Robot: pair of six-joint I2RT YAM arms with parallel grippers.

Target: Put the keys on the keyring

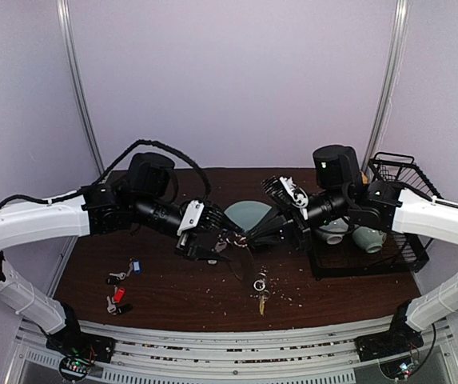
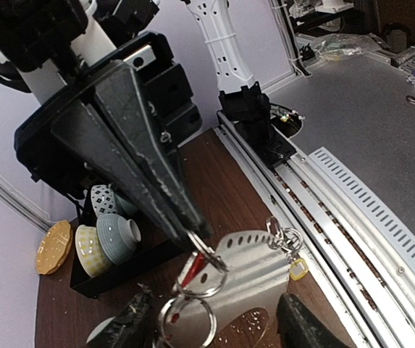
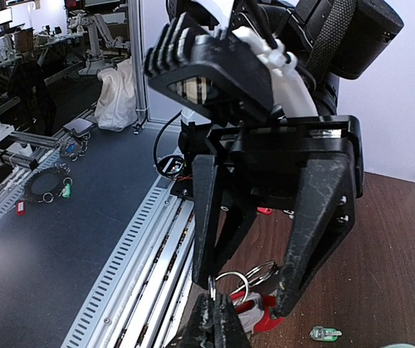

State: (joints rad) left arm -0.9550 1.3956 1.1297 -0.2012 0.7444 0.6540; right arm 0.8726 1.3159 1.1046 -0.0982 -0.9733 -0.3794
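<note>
Grippers meet above mid-table, tip to tip. Right gripper [image 2: 196, 233] is closed, its tips pinching the thin grey wire of the keyring [image 2: 193, 290], which hangs below the pinch. A red tag [image 3: 259, 313] dangles among the loops. How many loops hang there cannot be told.

Left gripper [image 3: 247, 293] stands open, one finger at 9 o'clock and one at 3 o'clock of the hanging loops, holding nothing. Whether its pads touch the wire is not clear.

Loose keys on the brown table [image 1: 181, 292], top view, all but the yellow-tagged one:
- yellow-tagged key [image 1: 260, 302] at 6 o'clock of the pinch, hanging from the held keyring
- blue-tagged key [image 1: 135, 266] at 8 o'clock, well apart
- red-tagged key [image 1: 118, 294] just nearer the front edge than the blue one
- green-tagged key [image 3: 325, 333] flat on the wood, seen also from the right wrist

Pale green plate [image 1: 247, 213] lies at 12 o'clock of the pinch. Black wire basket [image 1: 400, 172] at 3 o'clock holds bowls [image 2: 116, 235].
</note>
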